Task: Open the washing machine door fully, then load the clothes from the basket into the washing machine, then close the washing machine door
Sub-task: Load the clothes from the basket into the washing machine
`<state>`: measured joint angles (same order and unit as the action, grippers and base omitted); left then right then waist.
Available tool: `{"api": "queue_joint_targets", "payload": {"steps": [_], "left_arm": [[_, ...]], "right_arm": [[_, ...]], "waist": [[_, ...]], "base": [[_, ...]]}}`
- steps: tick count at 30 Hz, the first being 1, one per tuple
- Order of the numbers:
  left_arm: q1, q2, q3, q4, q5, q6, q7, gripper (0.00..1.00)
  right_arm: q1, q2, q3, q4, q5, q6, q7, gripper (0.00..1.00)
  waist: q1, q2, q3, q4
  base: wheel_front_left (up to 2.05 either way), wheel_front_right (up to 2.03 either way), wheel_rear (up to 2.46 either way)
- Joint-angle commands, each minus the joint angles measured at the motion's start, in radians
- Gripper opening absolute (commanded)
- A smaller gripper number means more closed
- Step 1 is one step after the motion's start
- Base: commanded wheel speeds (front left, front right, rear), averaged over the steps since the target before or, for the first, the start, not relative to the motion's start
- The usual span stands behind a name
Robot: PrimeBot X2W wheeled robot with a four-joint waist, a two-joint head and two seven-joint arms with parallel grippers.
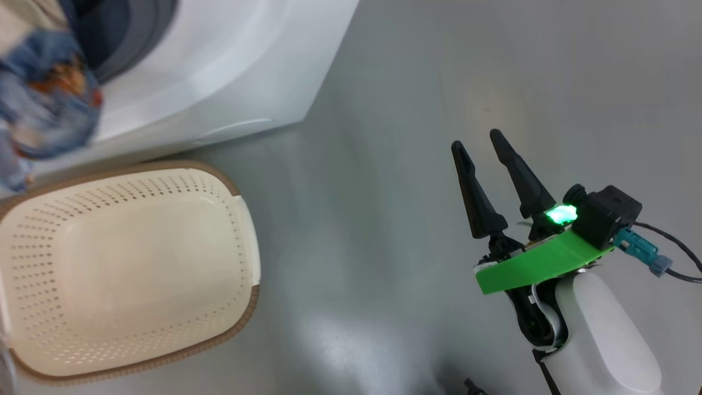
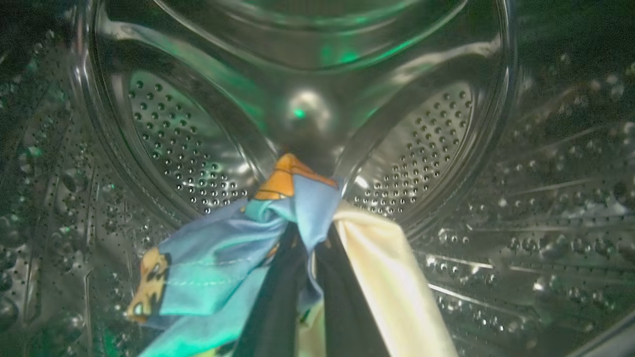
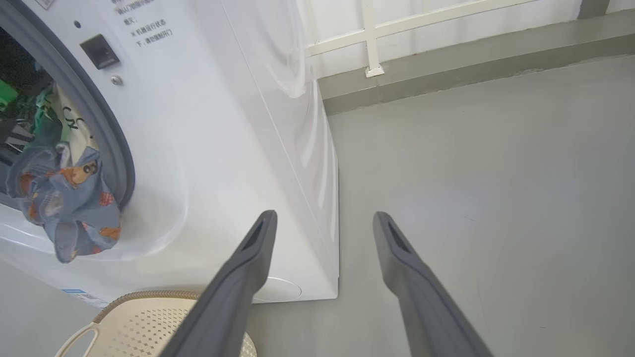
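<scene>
On the head view, the cream perforated plastic basket with a brown rim (image 1: 241,230) sits on the grey floor (image 1: 384,109) just before the white front-loading washing machine (image 1: 219,66). My right gripper (image 1: 476,139) hangs spread, holding nothing. On the left wrist, my left gripper (image 2: 312,238) is clamped on the light-blue bear-print and cream clothes (image 2: 213,258) inside the perforated steel drum (image 2: 188,148). On the right wrist, they drape over the grey rubber ring (image 3: 121,163).

In the head view the clothes (image 1: 46,104) are blurred and edge-cropped.

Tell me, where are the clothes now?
Head view, upper left: the clothes hang from the left gripper at the mouth of the washing machine, above the basket.
</scene>
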<state>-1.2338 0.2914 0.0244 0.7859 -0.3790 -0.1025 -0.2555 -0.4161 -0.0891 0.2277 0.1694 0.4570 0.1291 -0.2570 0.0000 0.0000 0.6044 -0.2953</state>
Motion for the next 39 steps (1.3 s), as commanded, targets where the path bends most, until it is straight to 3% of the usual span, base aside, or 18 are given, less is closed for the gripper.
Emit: {"api": "queue_joint_targets", "payload": {"steps": [1,5,6,7,8,13,20,39], "left_arm": [[-0.021,0.043,0.046,-0.076,0.025,0.007,-0.006,0.0],[-0.001,0.024,0.07,-0.074,0.055,0.011,-0.006,0.0],[0.003,0.02,0.066,-0.008,0.07,0.017,-0.006,0.61],[0.003,0.02,0.066,-0.008,0.07,0.017,-0.006,0.61],[-0.003,0.02,0.062,0.017,0.077,0.016,-0.006,1.0],[-0.022,0.014,0.041,0.106,0.097,0.006,-0.006,1.0],[-0.022,0.014,0.034,0.128,0.115,-0.004,-0.006,1.0],[0.152,0.018,0.019,0.024,0.114,-0.026,-0.006,1.0]], "right_arm": [[0.003,0.009,0.024,-0.027,-0.008,0.002,-0.005,1.0],[0.001,0.015,0.025,-0.025,-0.009,0.002,-0.005,1.0],[0.002,0.017,0.025,-0.022,-0.01,0.002,-0.005,1.0],[0.002,0.017,0.025,-0.022,-0.01,0.002,-0.005,1.0],[0.002,0.018,0.024,-0.021,-0.011,0.002,-0.005,1.0],[-0.001,0.021,0.023,-0.017,-0.012,0.002,-0.005,1.0],[-0.009,0.025,0.026,-0.012,-0.011,0.002,-0.005,1.0],[0.006,0.021,0.016,-0.006,-0.011,0.002,-0.005,1.0]], "waist": [[0.0,0.0,0.035,-0.029],[0.0,0.0,0.039,-0.031],[0.0,0.0,0.036,-0.03],[0.0,0.0,0.036,-0.03],[0.0,0.0,0.036,-0.029],[0.0,0.0,0.036,-0.016],[0.0,0.0,0.033,-0.001],[0.0,0.0,-0.021,0.042]], "base": [[0.0,0.0,0.0],[0.0,0.0,0.0],[0.0,0.0,0.0],[0.0,0.0,0.0],[0.0,0.0,0.0],[0.0,0.0,0.0],[0.0,0.0,0.0],[0.0,0.0,0.0]]}}
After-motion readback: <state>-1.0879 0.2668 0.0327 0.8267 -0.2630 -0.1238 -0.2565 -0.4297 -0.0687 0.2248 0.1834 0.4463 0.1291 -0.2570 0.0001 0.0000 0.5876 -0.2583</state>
